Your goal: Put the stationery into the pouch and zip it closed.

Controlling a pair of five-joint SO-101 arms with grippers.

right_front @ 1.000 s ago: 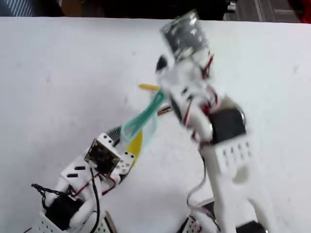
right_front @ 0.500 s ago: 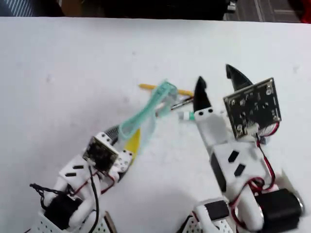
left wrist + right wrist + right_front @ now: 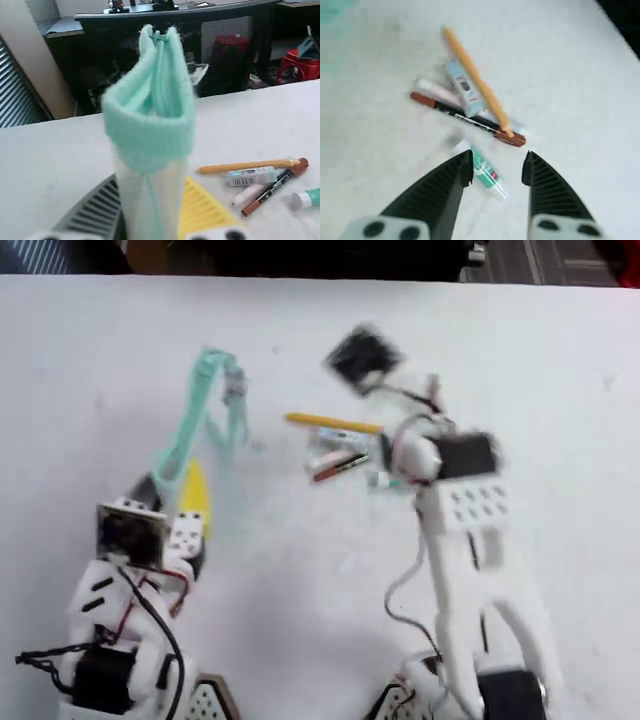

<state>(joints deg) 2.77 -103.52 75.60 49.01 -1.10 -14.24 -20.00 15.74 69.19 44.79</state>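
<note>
The mint-green pouch [image 3: 150, 125] stands upright, pinched at its lower end between the grey and yellow fingers of my left gripper [image 3: 172, 485], which is shut on it. In the high view the pouch [image 3: 200, 415] stretches away from that gripper, left of the stationery. The stationery lies in a loose heap: a yellow pencil [image 3: 330, 423], a brown marker [image 3: 465, 120], a pale blue tube [image 3: 465, 90], a white pen [image 3: 435, 90] and a green-and-white tube [image 3: 487, 175]. My right gripper [image 3: 497, 162] hangs open just above the heap, its fingertips on either side of the green-and-white tube.
The right arm [image 3: 450, 500] reaches over the table's middle and covers part of the heap from above. Bare white table [image 3: 520, 360] lies all round. Beyond the table's far edge stand a dark desk and red objects [image 3: 300, 60].
My left gripper has swung the pouch to the left, away from the stationery. My right arm has pulled back, then come forward over the heap with its gripper open.
</note>
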